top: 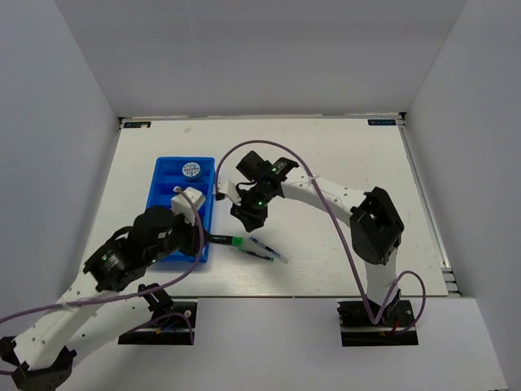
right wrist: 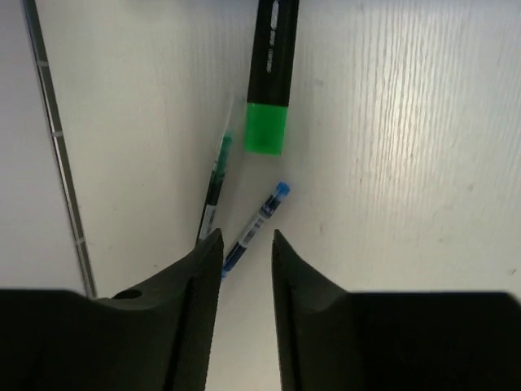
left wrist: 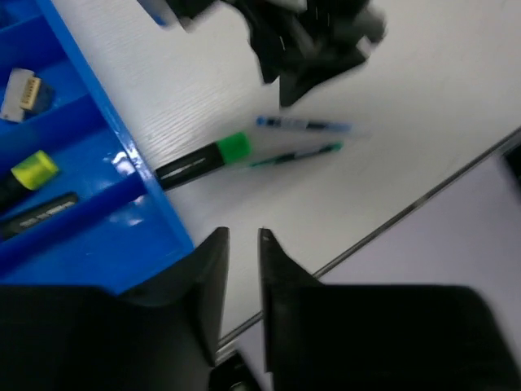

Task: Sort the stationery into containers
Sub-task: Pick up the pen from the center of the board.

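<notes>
The blue tray (top: 167, 244) lies at the left, with the blue-and-white roll (top: 190, 170) in its far end. The left wrist view shows the tray (left wrist: 98, 155) holding a yellow-ended marker (left wrist: 32, 171), a black marker (left wrist: 41, 213) and a whitish eraser (left wrist: 20, 91). A green-capped marker (top: 228, 240) lies on the table against the tray's right wall, with a blue pen (top: 269, 247) and a green pen (top: 262, 255) beside it. My right gripper (right wrist: 246, 238) hovers over the blue pen (right wrist: 256, 220), open and empty. My left gripper (left wrist: 242, 236) hangs by the tray's near right corner, jaws narrowly apart and empty.
The table's near edge (left wrist: 423, 195) runs just past the pens. White walls enclose the table on three sides. The right arm's purple cable (top: 326, 204) loops over the middle of the table.
</notes>
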`<action>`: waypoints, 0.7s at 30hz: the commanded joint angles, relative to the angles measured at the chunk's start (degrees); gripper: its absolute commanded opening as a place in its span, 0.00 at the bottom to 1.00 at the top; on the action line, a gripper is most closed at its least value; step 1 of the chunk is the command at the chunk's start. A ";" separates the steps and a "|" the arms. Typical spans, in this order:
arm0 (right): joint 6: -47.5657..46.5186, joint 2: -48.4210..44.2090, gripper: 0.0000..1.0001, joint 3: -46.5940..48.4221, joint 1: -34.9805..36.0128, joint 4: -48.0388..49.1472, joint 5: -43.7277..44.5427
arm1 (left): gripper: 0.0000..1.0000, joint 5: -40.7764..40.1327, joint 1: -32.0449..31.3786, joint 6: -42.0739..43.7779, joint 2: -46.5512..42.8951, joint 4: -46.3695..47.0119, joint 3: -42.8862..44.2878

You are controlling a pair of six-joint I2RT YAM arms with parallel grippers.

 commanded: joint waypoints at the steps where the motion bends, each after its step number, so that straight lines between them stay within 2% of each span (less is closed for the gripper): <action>1: 0.56 -2.78 0.31 2.82 -2.94 -6.34 2.48 | 0.28 4.24 -0.14 12.01 8.17 -3.73 4.21; 2: 1.70 -3.39 0.18 1.08 -4.68 -6.10 1.78 | 0.19 5.03 -0.05 17.86 12.21 -4.27 5.71; 3: 2.49 -6.71 0.00 -0.07 -6.36 -6.10 0.12 | 0.16 7.56 -0.05 19.58 15.99 -5.49 6.51; 5: 3.98 -9.71 0.00 -7.86 -9.17 -3.83 -1.04 | 0.15 10.83 -0.05 27.01 19.53 -6.03 8.01; 7: 5.57 -16.04 0.00 -13.86 -11.81 -0.92 -0.08 | 0.17 14.59 -0.14 30.65 24.64 -4.98 8.01; 8: 7.32 -17.28 0.00 -15.54 -13.47 -0.39 1.84 | 0.20 15.66 -0.14 35.54 25.86 -4.63 7.31; 9: 8.90 -20.59 0.00 -19.90 -15.41 1.09 2.20 | 0.27 16.46 -0.05 37.07 29.01 -3.06 6.96; 11: 11.01 -23.77 0.00 -24.92 -18.39 1.72 2.04 | 0.35 18.13 0.04 42.32 33.32 -1.99 7.56; 12: 11.89 -24.84 0.00 -26.00 -20.33 1.90 1.60 | 0.42 19.00 0.04 43.31 36.74 -2.77 8.01; 15: 13.66 -30.20 0.00 -31.09 -24.37 3.21 -0.07 | 0.53 19.28 -0.23 47.10 43.35 -5.15 10.20; 19: 15.85 -37.48 0.00 -37.16 -28.95 5.85 -4.12 | 0.55 19.63 -0.23 51.83 49.68 -2.52 8.81; 21: 17.34 -38.64 0.00 -39.88 -31.14 7.51 -6.65 | 0.51 16.38 -0.05 52.90 51.88 0.21 8.54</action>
